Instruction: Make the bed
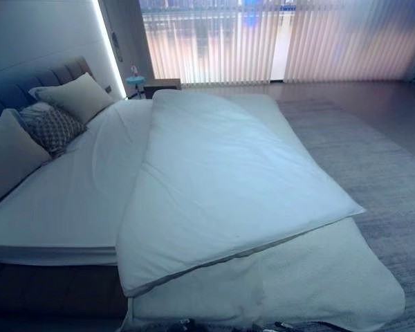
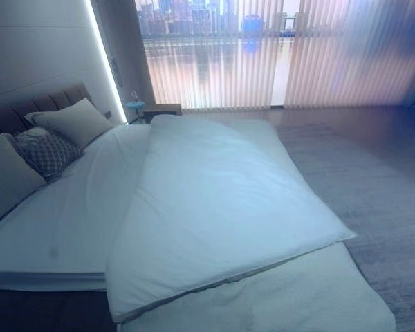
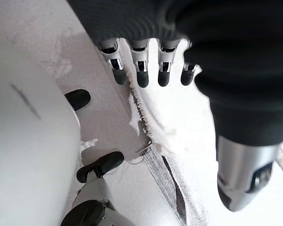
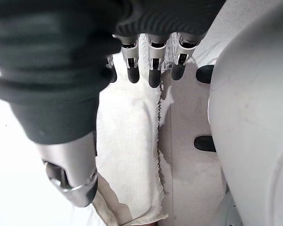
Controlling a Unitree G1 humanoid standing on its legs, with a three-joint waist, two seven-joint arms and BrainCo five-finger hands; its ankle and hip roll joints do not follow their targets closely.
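bed (image 1: 69, 207): i see it run from the headboard (image 1: 28, 79) at 10 o'clock to the foot end at 4 o'clock, with bare white sheet showing on the pillow-side half.
duvet (image 1: 221, 180): white, lying skewed over the foot-side half of the mattress; its near edge runs diagonally from a corner at 7 o'clock up to a corner at 4 o'clock.
textured cover (image 1: 311, 277): a pale nubbly layer under the duvet, showing at the foot end around 5 o'clock and hanging over the bed's edge.
pillows: a beige one (image 1: 76, 97) leans at the headboard at 10 o'clock, a dark patterned cushion (image 1: 52, 128) just beside it, and another beige pillow (image 1: 7, 152) at 9 o'clock.
left hand (image 3: 146, 70): in my left wrist view the fingers hang straight and relaxed, thumb apart, holding nothing; a frayed cloth edge (image 3: 141, 113) lies on the bed past them.
right hand (image 4: 146, 66): in my right wrist view the fingers are likewise straight and loose, grasping nothing, above the same sort of pale cloth with a ragged edge.
room: a grey rug (image 1: 373, 159) at 3 o'clock beside the bed, vertical blinds (image 1: 263, 41) across the window at 12 o'clock, a small side table (image 1: 135, 81) at 11 o'clock.
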